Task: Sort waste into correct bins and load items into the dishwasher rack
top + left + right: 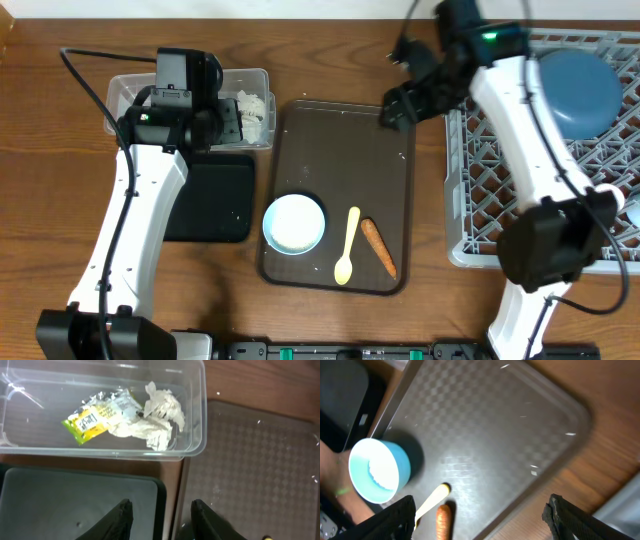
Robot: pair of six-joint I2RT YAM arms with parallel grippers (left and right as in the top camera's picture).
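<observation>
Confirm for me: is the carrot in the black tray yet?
No, the carrot lies on the brown serving tray beside the pale yellow spoon, and the black tray shows no carrot.

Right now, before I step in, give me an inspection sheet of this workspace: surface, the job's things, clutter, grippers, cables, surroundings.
Surface: wooden table.
Job's things: crumpled tissue and snack wrapper in the clear tub; black tray beside it; light blue cup, spoon and carrot on the brown serving tray; dark blue dish in the rack.
Clutter: white grains scattered on the brown serving tray.
Grippers: left gripper open, empty, over the black tray's edge; right gripper open, empty, above the brown serving tray.
Cables: black cable loops beside the left arm.
Surroundings: nothing seen.
</observation>
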